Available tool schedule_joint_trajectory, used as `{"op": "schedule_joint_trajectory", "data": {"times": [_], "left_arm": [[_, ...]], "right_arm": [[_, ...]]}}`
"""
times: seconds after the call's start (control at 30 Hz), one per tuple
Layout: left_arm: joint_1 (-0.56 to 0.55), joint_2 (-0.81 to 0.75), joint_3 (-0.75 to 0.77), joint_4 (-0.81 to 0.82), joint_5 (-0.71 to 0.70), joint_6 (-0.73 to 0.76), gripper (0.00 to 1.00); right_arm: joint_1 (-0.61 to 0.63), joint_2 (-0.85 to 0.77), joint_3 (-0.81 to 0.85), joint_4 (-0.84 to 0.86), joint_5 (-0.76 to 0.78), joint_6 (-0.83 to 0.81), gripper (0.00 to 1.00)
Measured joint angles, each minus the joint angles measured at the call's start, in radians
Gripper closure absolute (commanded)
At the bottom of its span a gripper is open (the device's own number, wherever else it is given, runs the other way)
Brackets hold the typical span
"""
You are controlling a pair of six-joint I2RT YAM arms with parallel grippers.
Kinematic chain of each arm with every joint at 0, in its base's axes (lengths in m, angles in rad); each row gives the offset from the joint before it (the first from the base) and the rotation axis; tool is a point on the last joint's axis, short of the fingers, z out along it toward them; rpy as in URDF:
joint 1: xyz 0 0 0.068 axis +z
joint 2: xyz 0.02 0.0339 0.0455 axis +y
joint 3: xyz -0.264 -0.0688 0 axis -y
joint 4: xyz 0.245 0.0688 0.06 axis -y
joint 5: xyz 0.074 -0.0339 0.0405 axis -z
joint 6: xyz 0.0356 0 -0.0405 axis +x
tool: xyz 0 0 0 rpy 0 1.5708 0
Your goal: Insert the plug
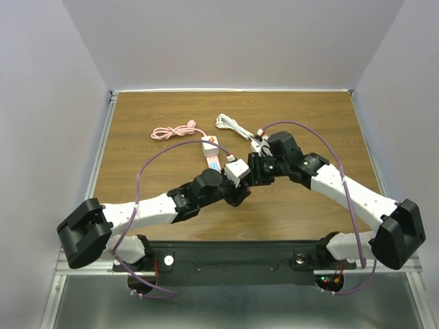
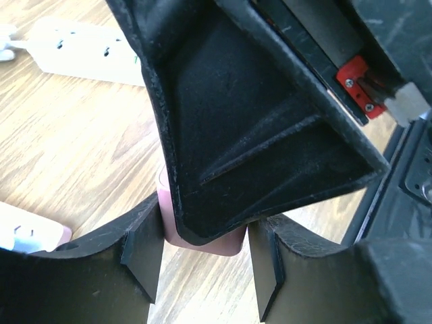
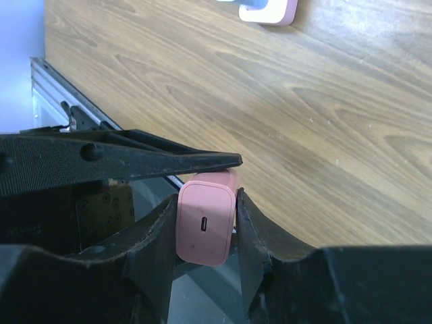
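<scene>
Pink plug (image 3: 201,229) pinched by right gripper (image 3: 205,210); left gripper (image 2: 206,260) flanks edges.

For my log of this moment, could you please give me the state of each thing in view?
pink charger: off the table, gripped by the right gripper, port empty
left gripper: opening around the pink charger
right gripper: shut on the pink charger
pink cable: coiled, lying loose on the table
white cable: bundled, on the table
power strip: flat on the table, visible sockets empty

wood table (image 1: 137,164), pink cable (image 1: 175,131), white cable (image 1: 232,124)
</scene>
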Motion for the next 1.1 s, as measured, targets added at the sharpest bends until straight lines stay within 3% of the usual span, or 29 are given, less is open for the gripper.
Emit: {"op": "schedule_joint_trajectory", "data": {"times": [0.03, 0.1, 0.13, 0.6, 1.1], "left_arm": [[0.000, 0.000, 0.000, -0.002, -0.014, -0.006, 0.19], [0.001, 0.000, 0.000, -0.002, -0.036, -0.029, 0.04], [0.004, 0.000, 0.000, 0.006, -0.044, -0.033, 0.02], [0.193, -0.103, -0.130, 0.090, -0.005, -0.149, 0.01], [0.216, -0.090, -0.143, 0.114, 0.077, -0.183, 0.02]], "right_arm": [[0.002, 0.008, 0.004, 0.003, 0.014, -0.001, 1.00], [0.003, 0.022, 0.014, 0.005, 0.047, -0.013, 1.00], [0.005, 0.032, 0.017, 0.002, 0.062, -0.024, 1.00], [-0.194, 0.254, 0.211, -0.026, 0.263, -0.254, 1.00], [-0.356, 0.468, 0.336, 0.034, 0.249, -0.615, 1.00]]}}
